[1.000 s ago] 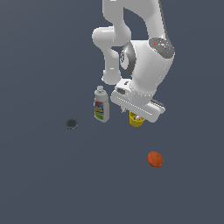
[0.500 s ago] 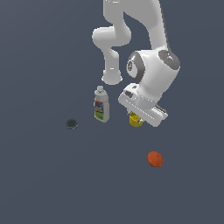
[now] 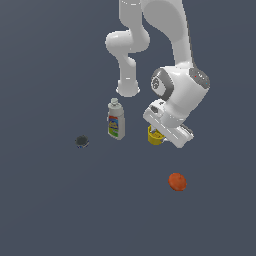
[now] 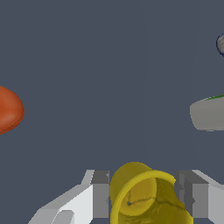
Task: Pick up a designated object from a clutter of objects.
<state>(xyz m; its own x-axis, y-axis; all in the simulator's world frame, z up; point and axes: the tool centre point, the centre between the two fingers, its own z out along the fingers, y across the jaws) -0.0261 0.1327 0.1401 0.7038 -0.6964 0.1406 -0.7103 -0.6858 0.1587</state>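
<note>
The designated object, a small yellow cup [image 3: 154,139], stands on the dark floor right of the white labelled bottle [image 3: 115,120] in the exterior view. My gripper [image 3: 157,133] is low over it. In the wrist view the cup [image 4: 144,199] sits between my two grey fingers [image 4: 100,194], which stand wide apart close to its sides; the gripper [image 4: 142,192] looks open around it. The rest of the clutter of objects is the bottle, an orange-red ball [image 3: 177,181] and a small dark disc [image 3: 82,141].
The white arm's base column [image 3: 128,87] rises behind the bottle. In the wrist view the ball [image 4: 6,109] shows at one edge, with the bottle's end [image 4: 209,113] and the disc [image 4: 221,43] at the opposite edge.
The wrist has come down and shifted slightly toward the exterior view's right, bringing the fingers down around the yellow cup. The bottle, ball and disc have not moved.
</note>
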